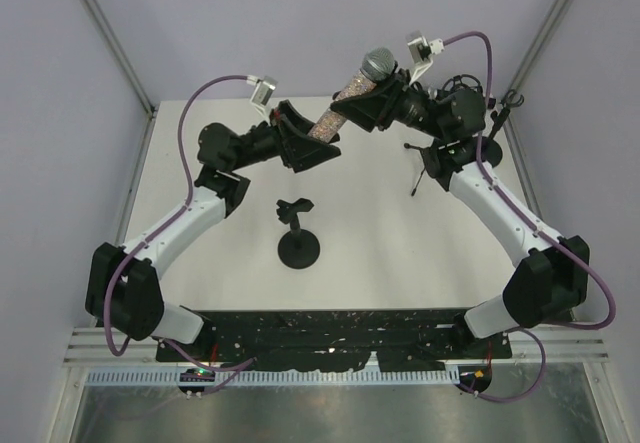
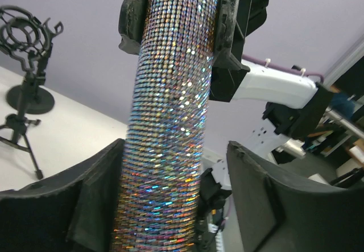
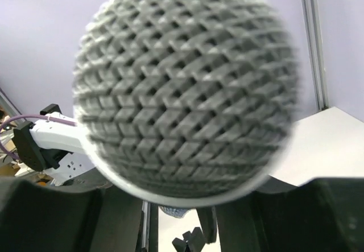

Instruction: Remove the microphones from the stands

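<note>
Glittery grey-headed microphone (image 1: 340,111) held aloft, clamped near its head by the right tool (image 1: 378,98), left tool (image 1: 305,141) parted loosely around its handle; the right must grip firmly before the left backs away.

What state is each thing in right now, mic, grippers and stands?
microphone: off the stand, held in the air.
right gripper: shut on the microphone below its head.
left gripper: open around the lower body.
stand: upright, clip empty.
tripod stand: upright, mount empty.
</note>
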Controlling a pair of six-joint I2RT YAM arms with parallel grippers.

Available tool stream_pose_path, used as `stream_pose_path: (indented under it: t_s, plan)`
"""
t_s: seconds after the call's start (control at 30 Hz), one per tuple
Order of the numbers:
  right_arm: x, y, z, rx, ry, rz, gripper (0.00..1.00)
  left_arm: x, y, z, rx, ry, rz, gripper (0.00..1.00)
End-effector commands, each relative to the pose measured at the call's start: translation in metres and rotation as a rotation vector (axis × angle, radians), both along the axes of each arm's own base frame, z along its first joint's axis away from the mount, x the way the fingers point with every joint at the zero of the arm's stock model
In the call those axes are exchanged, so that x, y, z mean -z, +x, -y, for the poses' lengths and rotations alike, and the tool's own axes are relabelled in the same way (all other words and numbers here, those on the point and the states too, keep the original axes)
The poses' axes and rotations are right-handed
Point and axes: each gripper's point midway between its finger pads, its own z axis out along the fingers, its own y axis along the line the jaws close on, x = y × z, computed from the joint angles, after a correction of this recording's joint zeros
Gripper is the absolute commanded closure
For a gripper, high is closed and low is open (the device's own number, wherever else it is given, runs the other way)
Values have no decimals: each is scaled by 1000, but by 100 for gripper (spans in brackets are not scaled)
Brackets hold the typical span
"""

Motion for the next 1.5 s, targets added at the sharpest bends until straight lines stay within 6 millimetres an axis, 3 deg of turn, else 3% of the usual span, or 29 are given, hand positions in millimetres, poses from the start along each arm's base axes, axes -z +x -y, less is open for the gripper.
stream_pose_path:
  t_s: [0.0,0.03,0.07,0.13,0.2,0.27,0.43,0.53,0.7,0.8,0.83,0.87,0.9,1.13,1.47]
  plan:
    - [-9,12,-1,82,-75,65,51,-9,0,-12,-21,-7,43,14]
    - [-5,20,-1,111,-114,65,52,-9,5,-18,-43,0,42,3]
    - [-5,27,0,150,-131,74,53,-9,12,-28,-80,7,45,0]
    - [0,44,2,237,-210,103,53,-6,29,-50,-159,31,49,0]
    - [17,60,2,309,-344,111,55,-1,45,-77,-249,60,44,0]
    - [15,77,8,415,-436,222,55,3,64,-113,-346,80,36,0]
    - [44,137,19,617,-619,259,56,7,80,-174,-477,106,30,0]
    - [59,173,27,737,-735,328,55,11,79,-193,-524,112,28,0]
    - [91,232,51,1001,-1045,520,55,19,66,-203,-568,139,51,0]
    - [125,273,67,1138,-1230,522,56,25,59,-204,-595,149,71,0]
    - [155,287,67,1126,-1318,531,56,26,57,-203,-597,153,79,0]
    - [153,294,73,1178,-1349,528,56,26,55,-204,-602,155,87,0]
    - [169,304,74,1184,-1409,544,56,28,54,-204,-608,159,88,1]
    - [216,348,92,1287,-1549,609,57,37,45,-204,-623,157,97,0]
    - [281,386,159,1285,-1688,595,59,43,40,-204,-633,152,93,0]
